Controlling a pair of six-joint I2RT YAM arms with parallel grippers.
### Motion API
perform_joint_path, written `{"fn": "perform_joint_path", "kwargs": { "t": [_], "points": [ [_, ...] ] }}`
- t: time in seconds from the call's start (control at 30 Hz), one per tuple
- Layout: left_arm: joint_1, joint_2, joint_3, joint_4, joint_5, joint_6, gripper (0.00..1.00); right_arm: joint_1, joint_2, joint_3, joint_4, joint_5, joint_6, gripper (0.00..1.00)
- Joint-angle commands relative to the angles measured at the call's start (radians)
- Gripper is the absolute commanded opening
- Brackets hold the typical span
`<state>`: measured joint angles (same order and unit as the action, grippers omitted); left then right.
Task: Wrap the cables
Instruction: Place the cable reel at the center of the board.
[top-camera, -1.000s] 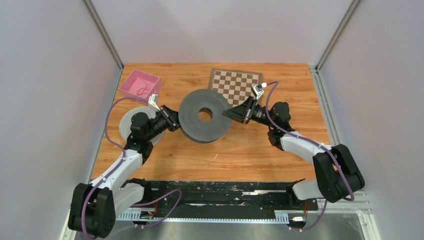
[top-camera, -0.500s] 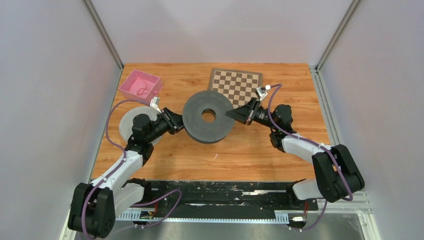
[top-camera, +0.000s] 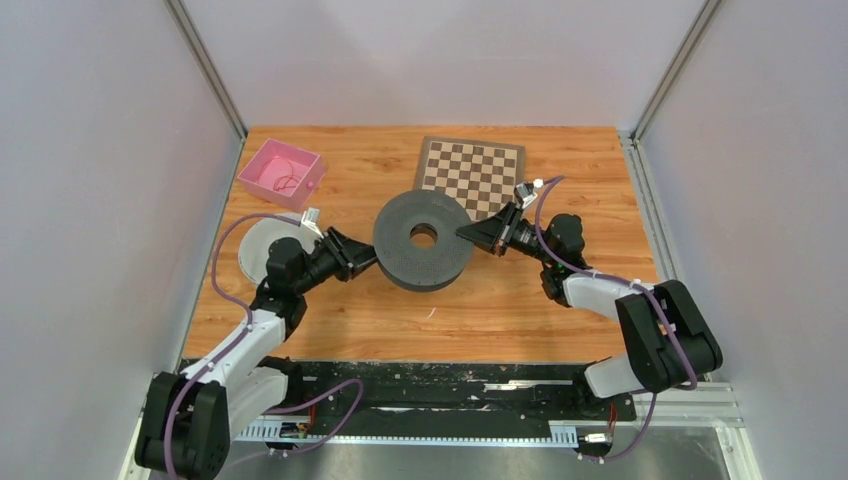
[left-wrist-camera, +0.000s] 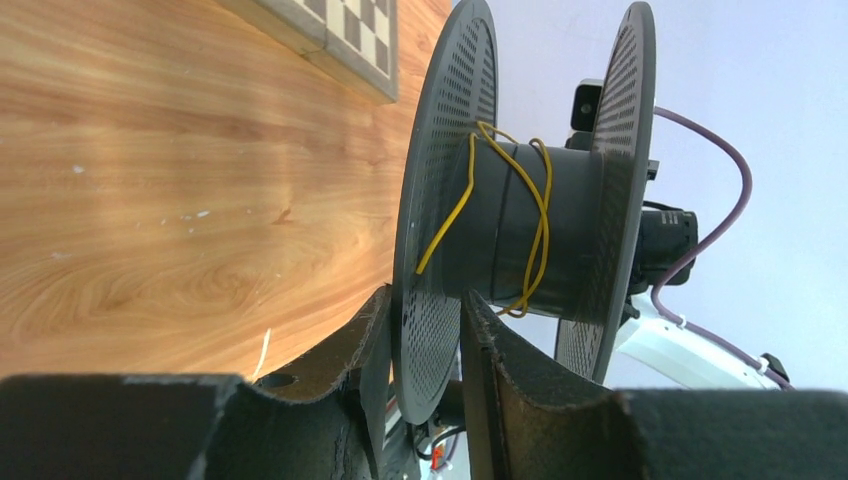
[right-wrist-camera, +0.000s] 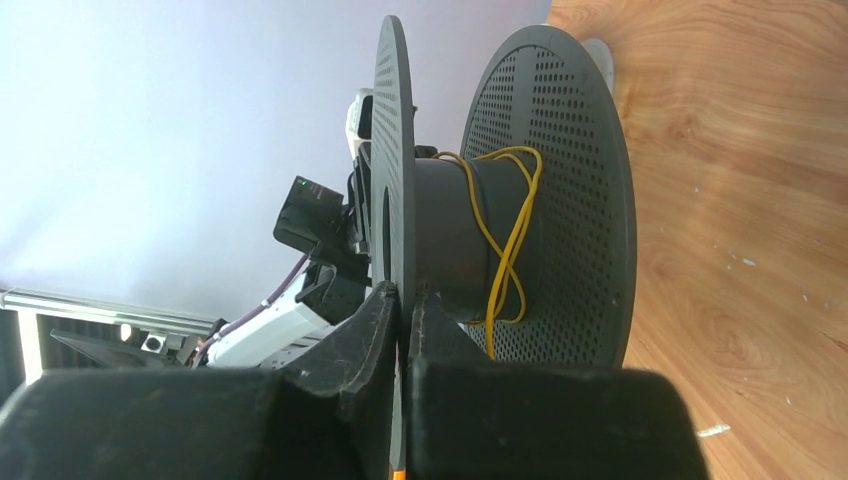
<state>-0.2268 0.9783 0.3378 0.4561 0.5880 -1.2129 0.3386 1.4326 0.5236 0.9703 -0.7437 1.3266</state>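
Observation:
A black spool sits mid-table between my two grippers. My left gripper is opening round its lower flange at the left edge; the left wrist view shows the fingers astride that perforated flange. My right gripper is shut on the other flange at the right edge, pinched tight in the right wrist view. The pale yellow cable lies in loose turns round the hub, and also shows in the right wrist view. The orange-red cable lies looped in the pink box.
A grey spool lies flat at the left, just behind my left arm. A chessboard lies at the back, close behind the black spool. Grey walls close in both sides of the table.
The black spool, between both grippers, has moved right and slightly toward the front, and looks flatter and lower. Both grippers moved with it.

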Motion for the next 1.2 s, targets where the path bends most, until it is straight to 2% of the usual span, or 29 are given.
{"fn": "perform_joint_path", "kwargs": {
  "t": [0.0, 0.27, 0.5, 0.7, 0.83, 0.9, 1.0, 1.07, 1.17],
  "points": [
    [0.000, -0.091, -0.009, -0.037, -0.019, 0.005, 0.38, -0.028, 0.025, -0.013, 0.075, 0.052, -0.052, 0.00],
    [0.002, -0.246, -0.005, -0.316, -0.183, 0.049, 0.40, -0.048, 0.046, -0.036, 0.076, 0.014, -0.078, 0.00],
    [0.001, -0.332, 0.030, -0.463, -0.313, 0.136, 0.43, -0.043, 0.096, -0.061, 0.096, -0.032, -0.098, 0.00],
    [0.002, -0.278, 0.114, -0.519, -0.305, 0.250, 0.42, 0.024, 0.194, -0.045, 0.160, -0.046, -0.087, 0.00],
    [0.001, -0.211, 0.171, -0.533, -0.252, 0.373, 0.41, 0.078, 0.269, -0.032, 0.198, -0.036, -0.079, 0.00],
    [0.001, -0.183, 0.192, -0.533, -0.220, 0.401, 0.41, 0.083, 0.300, -0.026, 0.205, -0.034, -0.077, 0.04],
    [0.000, -0.148, 0.197, -0.523, -0.181, 0.413, 0.41, 0.081, 0.322, -0.008, 0.169, -0.036, -0.095, 0.19],
    [0.000, -0.128, 0.186, -0.508, -0.162, 0.412, 0.40, 0.079, 0.313, 0.003, 0.107, -0.030, -0.125, 0.27],
    [0.000, -0.107, 0.170, -0.488, -0.152, 0.408, 0.40, 0.076, 0.276, 0.012, -0.009, -0.014, -0.183, 0.33]
  ]
}}
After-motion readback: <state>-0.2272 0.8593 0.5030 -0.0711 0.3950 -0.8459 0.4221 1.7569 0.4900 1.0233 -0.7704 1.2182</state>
